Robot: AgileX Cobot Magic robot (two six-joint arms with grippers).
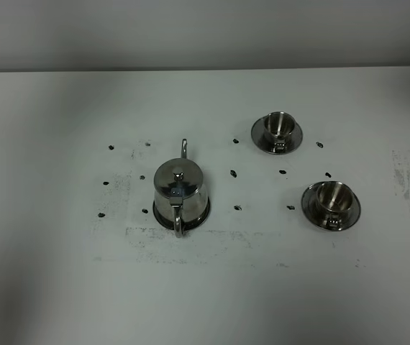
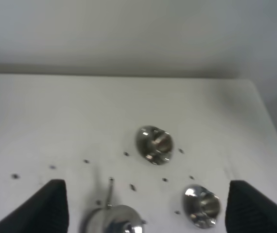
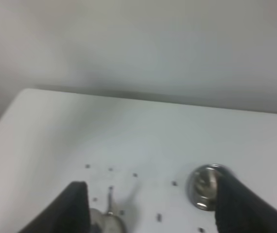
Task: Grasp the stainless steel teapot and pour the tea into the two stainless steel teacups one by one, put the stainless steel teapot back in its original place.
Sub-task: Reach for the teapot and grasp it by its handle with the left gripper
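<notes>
Teapot: the stainless steel teapot [image 1: 180, 192] stands upright with its lid on, on its round coaster plate [image 1: 205, 213], left of centre on the white table [image 1: 47, 287]. Its loop handle [image 1: 179, 224] faces the near edge and its thin spout [image 1: 184, 147] points away.
Cups: the far teacup [image 1: 278, 131] and the near teacup [image 1: 331, 203] each sit on a saucer, to the right of the pot and well apart from it. No tea shows in either.
Marks: small black marks [image 1: 233, 173] dot the table around pot and cups.
Left gripper: the left gripper [image 2: 146, 194] hangs above the table with its jaws spread wide and nothing in them. The pot's lid is below it.
Right gripper: the right gripper [image 3: 153, 194] is likewise wide open and empty. Neither gripper appears in the high view.
Step in hand: the final retreat, by all appearances, with nothing grasped and the pouring done.
Next move: both grippers probably only have to finish drawing back. The pot should stay where it stands.
</notes>
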